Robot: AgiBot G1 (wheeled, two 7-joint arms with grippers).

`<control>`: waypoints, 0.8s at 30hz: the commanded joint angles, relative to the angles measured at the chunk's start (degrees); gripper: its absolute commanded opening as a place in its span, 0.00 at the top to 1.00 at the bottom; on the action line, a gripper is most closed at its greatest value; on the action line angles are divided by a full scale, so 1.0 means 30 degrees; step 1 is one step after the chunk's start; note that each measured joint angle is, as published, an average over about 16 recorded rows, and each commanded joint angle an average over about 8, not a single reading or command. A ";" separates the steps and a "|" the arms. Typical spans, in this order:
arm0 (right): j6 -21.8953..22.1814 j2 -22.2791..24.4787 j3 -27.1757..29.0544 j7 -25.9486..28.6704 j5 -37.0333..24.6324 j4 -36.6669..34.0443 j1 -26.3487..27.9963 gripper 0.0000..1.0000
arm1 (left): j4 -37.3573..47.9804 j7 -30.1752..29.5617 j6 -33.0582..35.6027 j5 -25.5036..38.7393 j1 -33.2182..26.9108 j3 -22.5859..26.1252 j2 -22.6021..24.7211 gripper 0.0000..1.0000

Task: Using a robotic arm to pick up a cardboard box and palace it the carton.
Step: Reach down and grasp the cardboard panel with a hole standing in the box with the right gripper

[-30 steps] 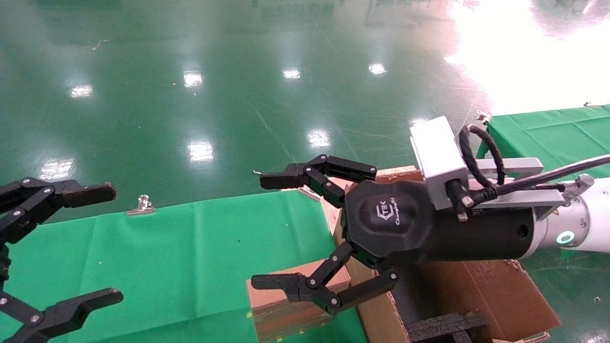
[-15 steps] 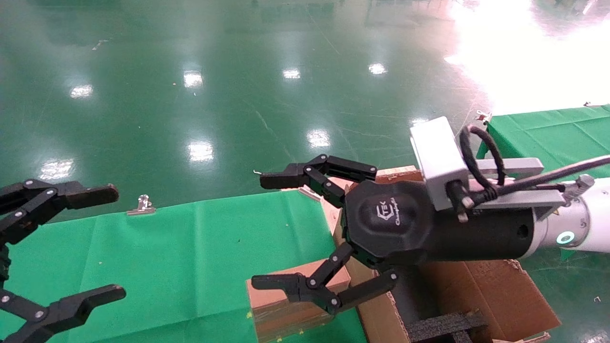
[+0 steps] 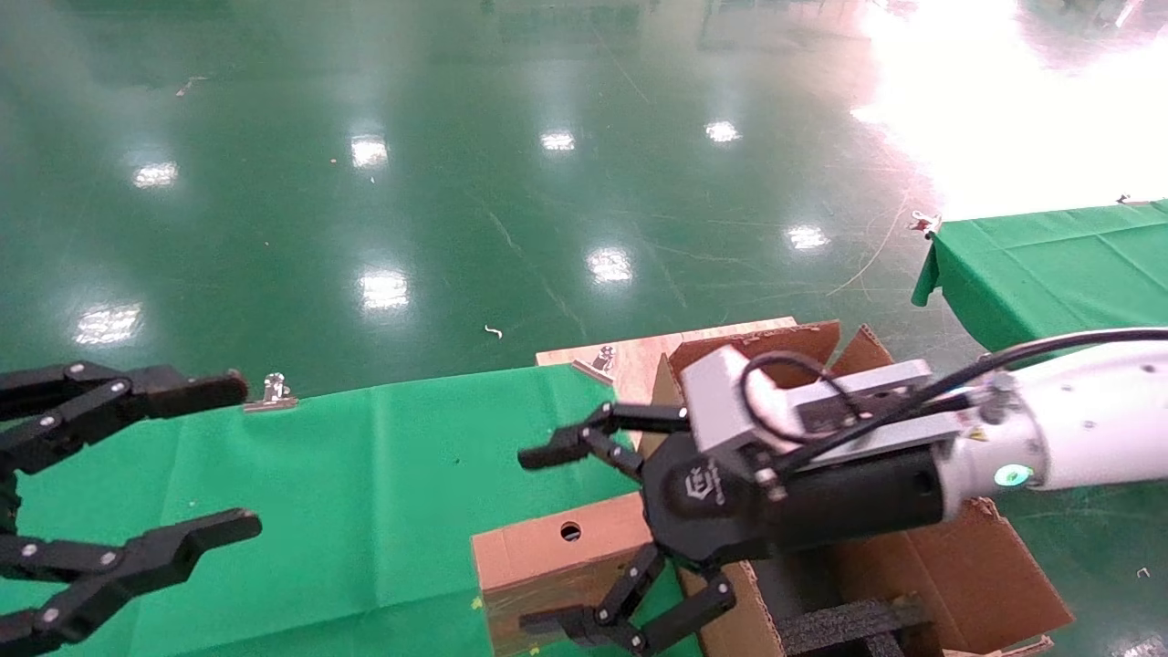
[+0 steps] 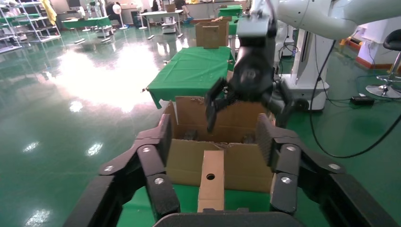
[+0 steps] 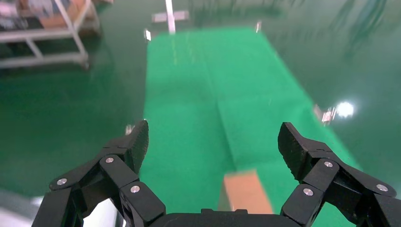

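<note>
We see the cardboard box (image 3: 557, 568) standing on edge at the near right corner of the green table (image 3: 365, 474), its narrow top face with the round hole turned upward and its long axis running across the table toward the carton (image 3: 922, 557), which it sits just beside. In the left wrist view the same box (image 4: 211, 182) shows end-on as a thin upright slab in front of the carton (image 4: 222, 163). Compared with a second ago, the right gripper (image 3: 557, 538) has dropped from above the table edge and come nearer, so that the hole in the box, hidden by it before, is now uncovered; its fingers are spread wide, one over the table beyond the box and one down by the box's near side, with nothing held. From its own wrist camera we see the right gripper (image 5: 213, 144) wide open over the green cloth, with the box (image 5: 246, 191) below and between the fingers. The left gripper (image 3: 242, 456) hangs open over the left part of the table, no lower but more closed than before. A metal clip (image 3: 271, 391) sits on the table's far edge, and a second green table (image 3: 1040, 265) stands off to the right.
</note>
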 commanded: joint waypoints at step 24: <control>-0.0289 -0.4498 -1.0498 -0.1659 -0.6982 -0.4682 0.8672 0.00 | 0.0000 0.0003 -0.0002 -0.0004 -0.0002 0.0007 -0.0002 1.00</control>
